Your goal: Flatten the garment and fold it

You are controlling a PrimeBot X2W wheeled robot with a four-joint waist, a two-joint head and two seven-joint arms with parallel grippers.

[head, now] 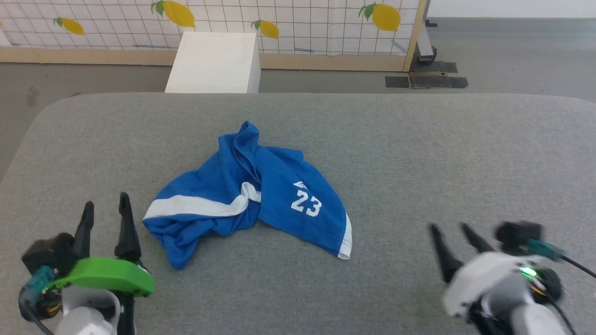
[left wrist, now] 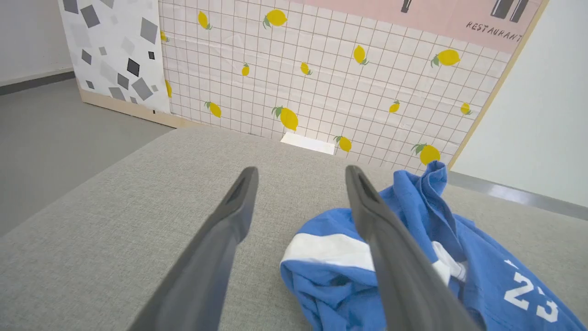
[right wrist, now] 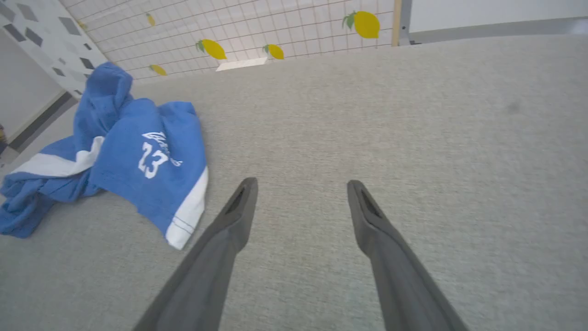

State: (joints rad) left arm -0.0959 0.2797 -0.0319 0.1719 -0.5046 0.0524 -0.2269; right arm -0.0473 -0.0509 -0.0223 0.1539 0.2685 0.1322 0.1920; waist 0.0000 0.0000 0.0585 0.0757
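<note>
**Head view.** The garment (head: 260, 195) lies in a crumpled heap at the centre of the grey fabric-covered worktop (head: 419, 153). One leg, printed "23", faces up. A white stripe twists across the bunched cloth at centre left, and a peak of cloth stands up toward the upper middle of the frame. The left gripper (head: 106, 201) sits at the lower left, just beside the heap's left edge. Its fingers are spread and hold nothing. The right gripper (head: 449, 226) is at the lower right, well apart from the cloth and slightly blurred, also spread and empty. A white box (head: 214, 60) and a lemon-print panel (head: 302, 23) stand beyond the worktop's far edge.

**Left wrist view.** The fingers of the left gripper (left wrist: 301, 170) stand wide with bare worktop between them. The garment (left wrist: 477, 248) fills the lower right, and the right-hand finger crosses in front of it. Whether the two touch cannot be told.

**Right wrist view.** The right gripper (right wrist: 302, 181) is open over bare worktop. The garment (right wrist: 147, 138) lies at the left of the frame, its white hem corner near the left-hand finger.

**Progress, as judged.** Flattening is not yet achieved, since the legs overlap and the waistband is buried. No fold has been made, so nearly the whole task remains.
</note>
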